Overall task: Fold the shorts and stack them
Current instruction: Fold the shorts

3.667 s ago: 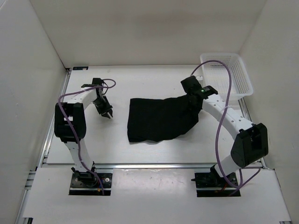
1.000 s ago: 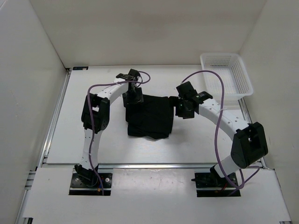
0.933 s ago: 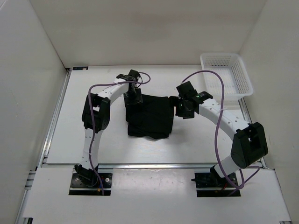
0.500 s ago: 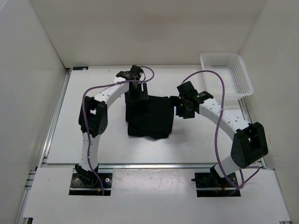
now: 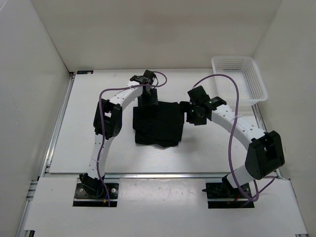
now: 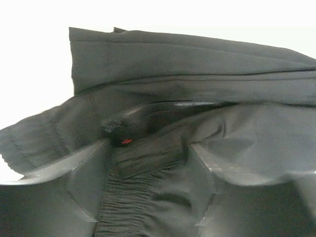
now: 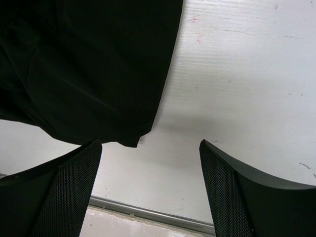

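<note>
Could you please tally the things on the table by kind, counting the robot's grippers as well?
Soft black cloth shorts: 1
White plastic mesh basket: 1
Black two-finger grippers: 2 (left gripper, right gripper)
Total: 4

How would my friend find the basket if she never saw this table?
Start at the white table and look to its far right corner. The basket sits there. It alone has white lattice walls; the shorts nearby are soft black cloth.
</note>
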Tool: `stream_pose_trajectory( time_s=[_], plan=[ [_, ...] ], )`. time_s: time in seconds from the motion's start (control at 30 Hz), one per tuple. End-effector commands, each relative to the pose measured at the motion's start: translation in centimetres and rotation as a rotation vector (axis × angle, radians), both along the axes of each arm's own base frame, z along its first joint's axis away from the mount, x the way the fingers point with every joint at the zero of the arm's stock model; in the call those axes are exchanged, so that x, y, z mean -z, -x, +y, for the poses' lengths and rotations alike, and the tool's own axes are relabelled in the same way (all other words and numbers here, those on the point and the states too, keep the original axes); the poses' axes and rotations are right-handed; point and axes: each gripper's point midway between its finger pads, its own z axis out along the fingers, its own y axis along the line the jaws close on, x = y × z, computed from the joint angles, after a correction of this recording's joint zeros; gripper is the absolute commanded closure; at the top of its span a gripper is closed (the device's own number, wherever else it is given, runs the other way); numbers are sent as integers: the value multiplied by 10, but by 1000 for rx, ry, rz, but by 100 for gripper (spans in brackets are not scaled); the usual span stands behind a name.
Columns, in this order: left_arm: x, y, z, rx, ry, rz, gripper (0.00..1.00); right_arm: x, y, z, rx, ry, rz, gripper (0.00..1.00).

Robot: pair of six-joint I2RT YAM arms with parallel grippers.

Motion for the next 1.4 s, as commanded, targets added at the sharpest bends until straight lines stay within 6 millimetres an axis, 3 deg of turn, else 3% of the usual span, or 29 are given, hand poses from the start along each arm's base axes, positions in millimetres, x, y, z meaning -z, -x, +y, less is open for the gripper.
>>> stream_pose_trajectory(
  time_s=[0.0,0.07,0.1,0.13,0.17,0.3,0.37,0.5,0.67,0.73,0.77,0.8,0.9,1.03,1.07,1.1,1.13,1.17,1.27,1.3,1.33,1.37],
  plan=[
    [-33,-12,1,-5,0,-71,33,-13,1,-6,9,-2,-33,16],
    [-37,-15,2,0,-7,-87,49,-13,0,-7,13,5,-37,16],
    [-41,-13,3,0,-7,-87,62,-13,0,-7,13,5,-37,16],
    [-45,-11,7,-5,-21,-89,84,-13,0,-7,13,5,-37,16],
    [-56,-11,8,-9,-22,-105,90,-13,0,-7,13,5,-37,16],
    [-92,-2,24,-30,-34,-138,90,-13,0,-7,13,5,-37,16],
    [-105,4,41,-55,-36,-137,90,-13,0,-7,13,5,-37,16],
    [-99,17,61,-69,-38,-57,90,-10,2,-8,13,10,-29,16],
    [-83,15,80,-100,-54,-16,89,-9,4,-10,13,10,-28,16],
    [-65,10,81,-104,-55,12,67,-9,5,-10,13,10,-28,16],
    [-66,4,79,-105,-49,0,32,-12,5,-10,13,6,-36,16],
    [-56,0,83,-115,-60,25,20,-12,5,-10,13,6,-36,14],
    [-64,-4,88,-116,-93,19,11,-17,6,-13,20,10,-49,13],
    [-107,-1,107,-184,-102,-75,11,-16,7,-16,26,19,-54,15],
    [-131,3,110,-191,-87,-130,11,-17,8,-14,19,9,-48,17],
    [-138,7,111,-203,-75,-146,14,-13,9,-12,12,4,-33,20],
    [-131,18,115,-202,-86,-123,17,-11,6,-6,2,-14,-31,24],
    [-146,22,109,-201,-26,-165,25,-14,7,7,-33,-48,-28,33],
    [-120,50,96,-160,16,-97,39,-9,7,38,-107,-71,-15,51],
    [-109,49,93,-165,32,-94,53,-14,5,50,-132,-87,-21,54],
    [-86,62,95,-160,19,-36,59,-5,11,68,-179,-89,6,54],
    [-77,66,94,-155,26,-18,66,-3,9,78,-196,-93,2,55]
  ],
)
